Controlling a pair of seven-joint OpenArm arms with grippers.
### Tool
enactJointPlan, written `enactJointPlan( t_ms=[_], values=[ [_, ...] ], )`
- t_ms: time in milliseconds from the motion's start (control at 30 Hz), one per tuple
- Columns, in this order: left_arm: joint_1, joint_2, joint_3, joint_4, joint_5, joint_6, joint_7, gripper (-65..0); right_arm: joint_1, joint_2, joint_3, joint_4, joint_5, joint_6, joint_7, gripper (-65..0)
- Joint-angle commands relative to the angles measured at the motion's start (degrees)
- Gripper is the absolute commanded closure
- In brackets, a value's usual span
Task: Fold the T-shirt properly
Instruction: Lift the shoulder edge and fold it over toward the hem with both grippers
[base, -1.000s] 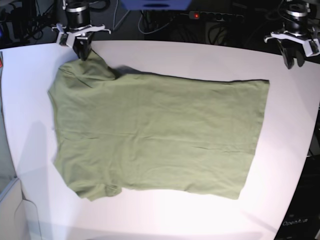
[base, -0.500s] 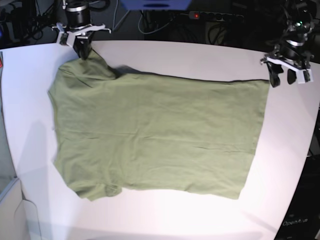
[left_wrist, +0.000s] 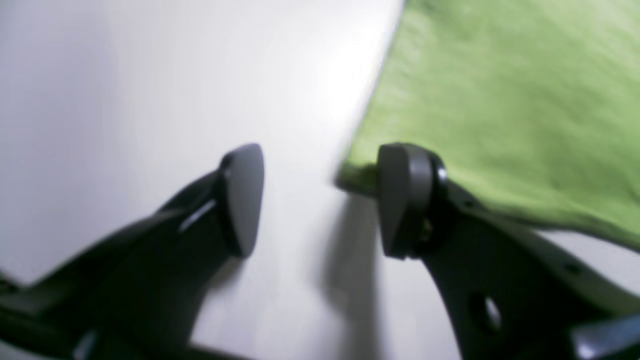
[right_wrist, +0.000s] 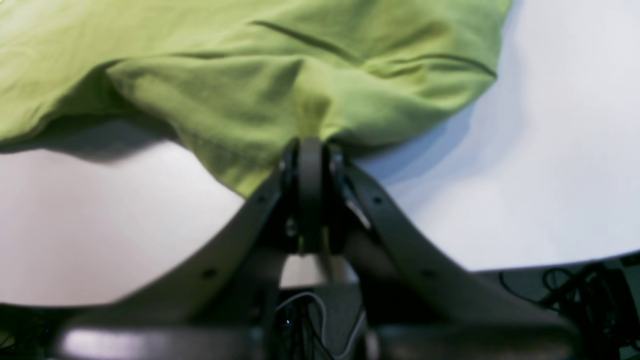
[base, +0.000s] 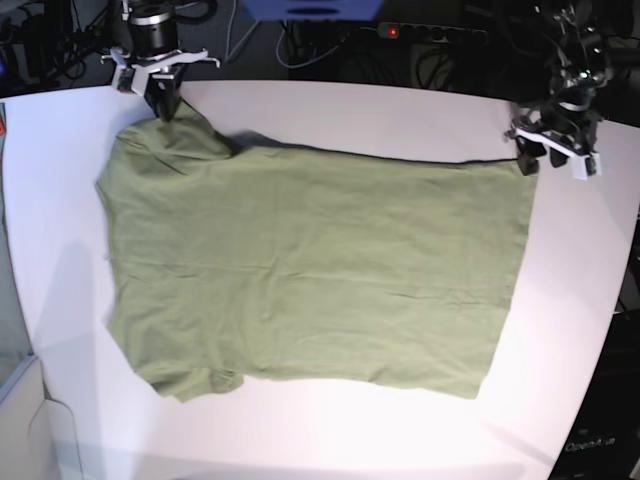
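Base view: we see the T-shirt (base: 310, 265) flat, unfolded. Right fingers (right_wrist: 310, 150) grip a sleeve; left fingers (left_wrist: 400, 200) spread open at the hem corner.

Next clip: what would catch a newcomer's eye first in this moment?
A wrinkled olive-green short-sleeved T-shirt lies spread nearly flat across the white table, filling most of the base view. At its far sleeve corner the right gripper is shut on a bunched fold of cloth. At the far hem corner the left gripper is open, one finger at the cloth's edge.
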Motion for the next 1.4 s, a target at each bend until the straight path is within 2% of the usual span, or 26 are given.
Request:
enactJointPlan(
  t_ms=[0,267,467,567,733,933,1067,1133,1367],
  values=[
    [-0.3,-0.7,0.4,0.8,-0.5,-0.3,-0.7,-34.3,-0.5,0.3,0.1,1.0,0.0,0.7,1.4,-0.9],
    [-1.2,-0.6,2.6,0.7,-0.7,-0.3,-0.7,-34.1,-0.5,0.3,0.1,1.0,0.0,0.7,1.4,-0.9],
    [-3.3,-0.6,2.6,-4.6,-0.9,-0.3,-0.7,-33.0,-0.5,0.4,0.1,0.8,0.0,0.7,1.4,-0.9],
    [-3.6,-0.5,2.6,-6.2,-1.0,-0.3,-0.7,-25.6,-0.5,0.4,0.1,0.8,0.0,0.7,1.4,-0.9],
    [-3.4,0.1,2.5,-6.0,-1.0,-0.4,-0.7,-0.7,-0.6,0.4,0.1,0.8,0.0,0.7,1.4,-0.9],
    [-3.2,0.2,2.6,-6.0,-1.0,-0.4,-0.7,-2.3,-0.7,0.4,0.1,1.0,-0.1,0.7,1.4,-0.9],
    [-3.2,1.1,2.5,-4.7,-1.1,-0.4,-0.7,-2.3,-0.5,1.2,0.1,1.9,-3.6,0.7,2.0,-0.9],
    [-2.0,1.4,2.4,-1.9,-1.1,-0.4,-0.7,-2.3,-0.7,1.0,0.4,3.9,-5.5,0.7,2.1,-0.9],
    [0.6,2.8,2.3,7.8,-0.7,-0.3,0.9,-2.3,-0.9,1.7,0.5,10.7,-6.2,0.7,1.4,-1.0]
  ],
)
